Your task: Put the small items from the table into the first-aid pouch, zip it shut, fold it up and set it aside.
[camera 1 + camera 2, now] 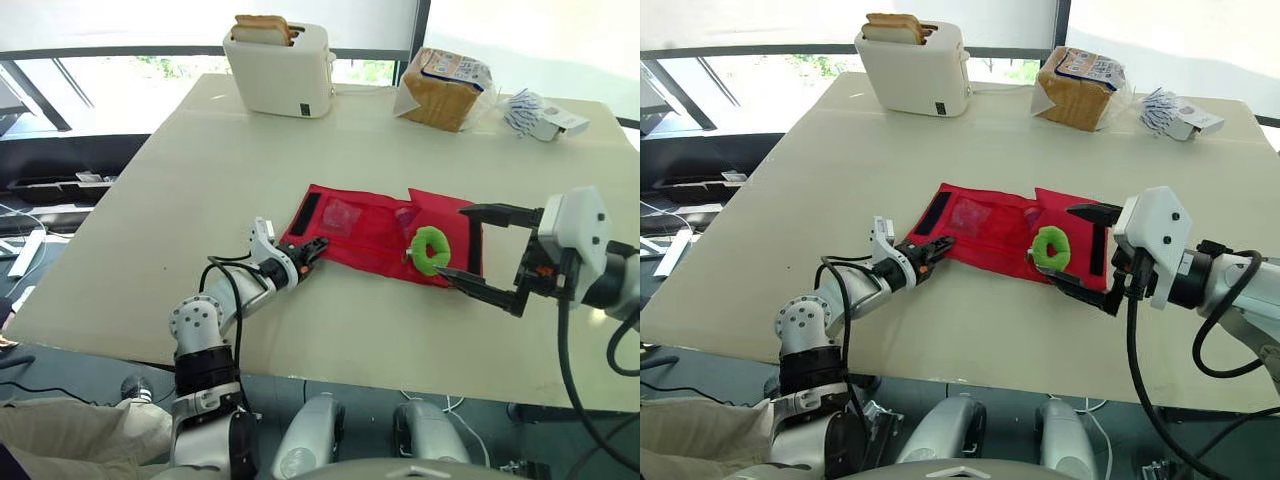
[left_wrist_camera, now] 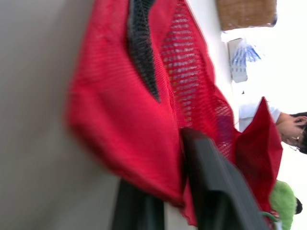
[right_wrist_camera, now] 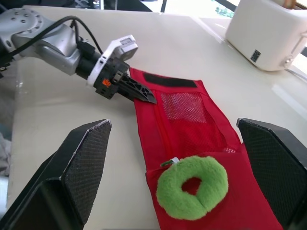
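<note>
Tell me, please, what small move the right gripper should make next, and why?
Probably ease the right gripper down around the green ring, ready to close on it. Its fingers stand open with the ring lying between them in the right wrist view, on top of the red pouch, not yet inside it. The left gripper pinches the pouch's corner.

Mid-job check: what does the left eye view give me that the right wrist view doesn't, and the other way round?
Left eye view extras: the bagged bread loaf and the blue-and-white packets at the table's far edge, plus the right end effector seen from outside, open beside the green ring. Right wrist view extras: the textured inner pads of that end effector's fingers, spread wide with the ring ahead between them. Shared: the red pouch spread flat, the ring on it, the toaster, and the left end effector shut on the pouch's corner.
</note>
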Action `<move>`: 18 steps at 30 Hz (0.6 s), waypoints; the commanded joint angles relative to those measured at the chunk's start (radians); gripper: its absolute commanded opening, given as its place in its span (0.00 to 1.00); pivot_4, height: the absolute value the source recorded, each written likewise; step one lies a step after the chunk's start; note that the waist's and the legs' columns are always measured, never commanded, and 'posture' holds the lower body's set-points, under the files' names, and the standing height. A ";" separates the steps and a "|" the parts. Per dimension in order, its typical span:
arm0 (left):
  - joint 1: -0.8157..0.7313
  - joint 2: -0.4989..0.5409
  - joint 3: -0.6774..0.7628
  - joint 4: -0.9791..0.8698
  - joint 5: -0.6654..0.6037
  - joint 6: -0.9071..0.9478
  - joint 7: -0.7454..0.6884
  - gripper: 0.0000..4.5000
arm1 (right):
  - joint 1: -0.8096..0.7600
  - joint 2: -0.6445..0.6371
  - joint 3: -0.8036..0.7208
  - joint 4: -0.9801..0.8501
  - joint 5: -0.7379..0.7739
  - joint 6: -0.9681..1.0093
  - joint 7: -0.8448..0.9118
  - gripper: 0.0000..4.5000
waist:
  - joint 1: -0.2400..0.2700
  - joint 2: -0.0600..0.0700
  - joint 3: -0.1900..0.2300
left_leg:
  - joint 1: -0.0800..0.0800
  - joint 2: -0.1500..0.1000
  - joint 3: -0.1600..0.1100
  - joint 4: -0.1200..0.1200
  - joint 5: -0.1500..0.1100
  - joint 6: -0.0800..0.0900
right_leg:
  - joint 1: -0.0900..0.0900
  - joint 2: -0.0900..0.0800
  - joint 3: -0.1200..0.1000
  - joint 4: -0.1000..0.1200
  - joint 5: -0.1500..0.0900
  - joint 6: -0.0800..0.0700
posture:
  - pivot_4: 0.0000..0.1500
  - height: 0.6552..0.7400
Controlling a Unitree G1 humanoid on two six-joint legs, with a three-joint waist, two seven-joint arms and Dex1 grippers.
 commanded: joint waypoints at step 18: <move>0.035 0.246 -0.068 -0.251 -0.010 0.035 -0.264 0.00 | -0.287 0.285 0.635 0.561 -0.671 -0.143 -0.122 0.04 | -0.028 -0.001 0.001 | 0.000 0.002 0.000 -0.001 0.002 -0.003 | -0.002 0.005 0.002 0.001 0.000 -0.001 | 1.00 1.00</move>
